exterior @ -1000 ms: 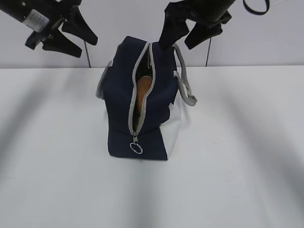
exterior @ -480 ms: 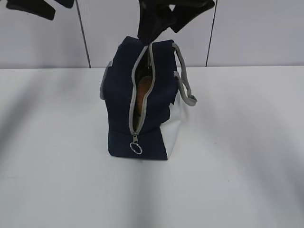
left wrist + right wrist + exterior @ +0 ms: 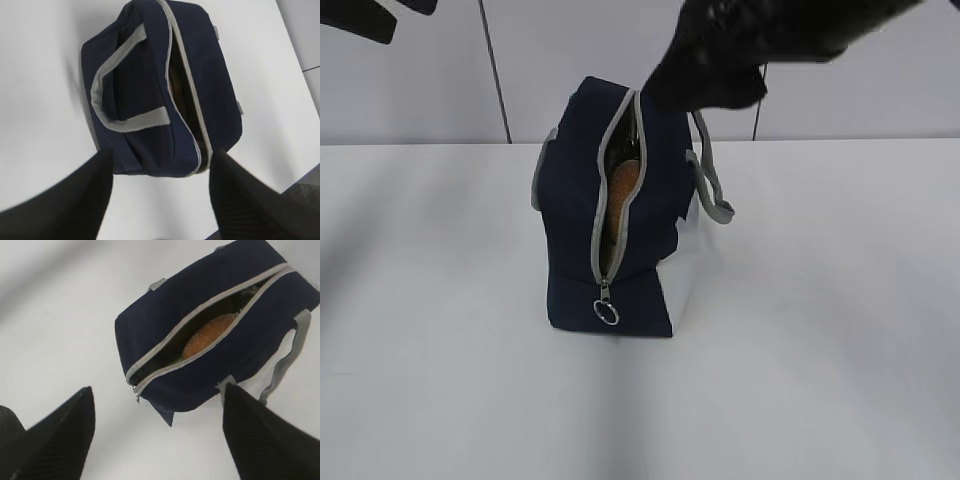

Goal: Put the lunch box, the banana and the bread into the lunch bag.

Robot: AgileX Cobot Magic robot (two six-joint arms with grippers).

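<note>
The navy lunch bag (image 3: 650, 200) stands on the white table with its grey zipper open and the ring pull (image 3: 607, 313) hanging at the near end. The golden-brown bread (image 3: 620, 185) shows through the gap, also in the right wrist view (image 3: 207, 335). The lunch box and the banana are hidden. My right gripper (image 3: 157, 412) is open and empty, high above the bag (image 3: 215, 335); its arm (image 3: 760, 40) blurs across the top of the exterior view. My left gripper (image 3: 160, 175) is open and empty, high above the bag (image 3: 160, 85); only its tip (image 3: 360, 18) shows at the top left.
The bag's grey handles (image 3: 712, 190) hang on its left and right sides. The white table (image 3: 820, 350) spreads around the bag. A pale wall (image 3: 420, 90) with dark vertical seams stands behind.
Both arms have risen. The left gripper has moved up and left almost out of the exterior view. The right arm has swung over the bag's top, blurred. The bag has not moved.
</note>
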